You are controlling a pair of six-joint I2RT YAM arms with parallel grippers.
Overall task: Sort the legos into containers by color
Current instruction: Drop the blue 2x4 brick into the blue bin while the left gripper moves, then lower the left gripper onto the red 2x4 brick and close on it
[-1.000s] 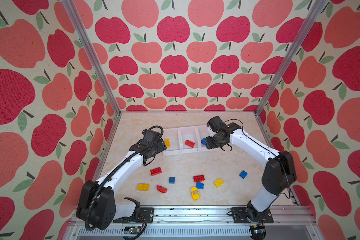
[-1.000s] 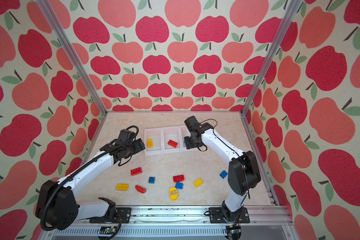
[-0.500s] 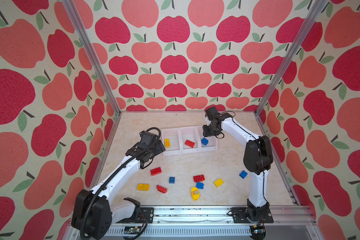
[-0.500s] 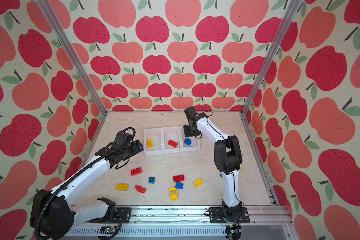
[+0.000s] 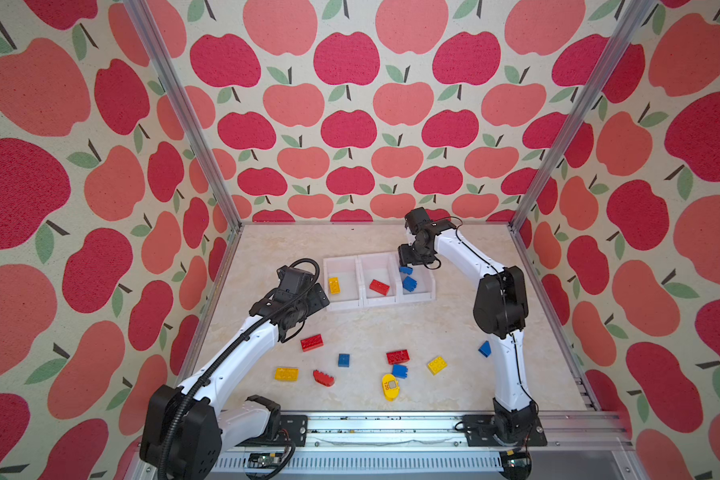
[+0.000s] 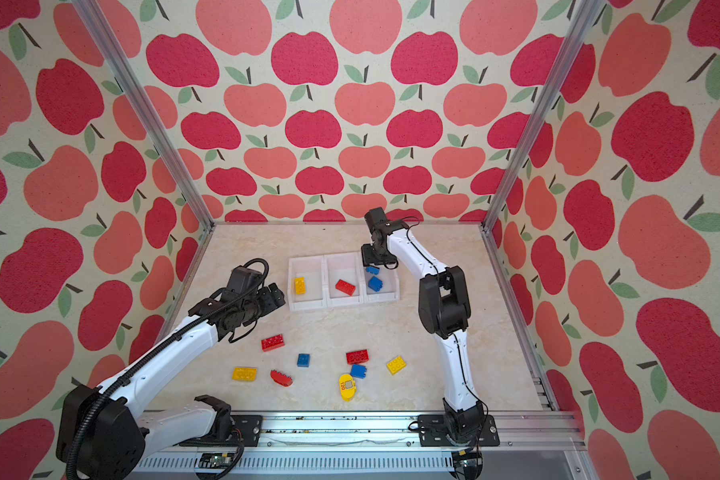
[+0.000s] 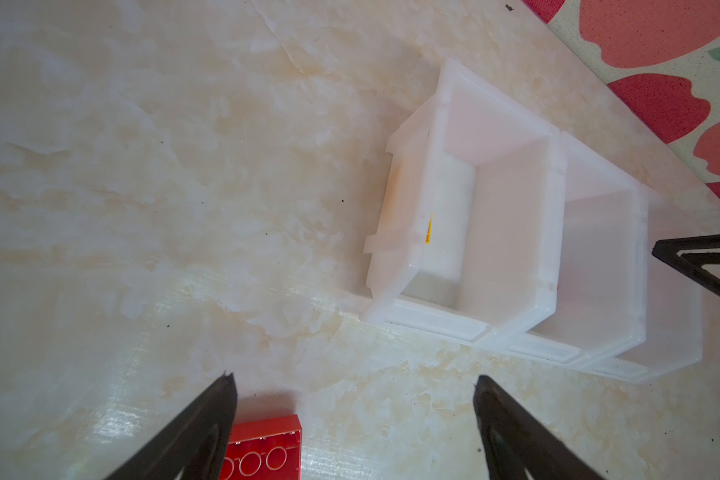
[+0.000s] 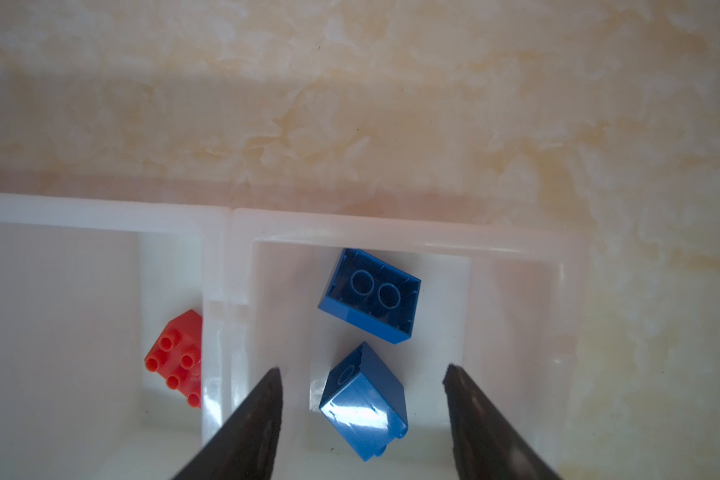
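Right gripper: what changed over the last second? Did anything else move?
Right gripper opened and let go a blue brick into the right bin, beside the other blue brick. Left gripper, open and empty, backed away from the left bin toward the near side. Loose bricks stayed put.
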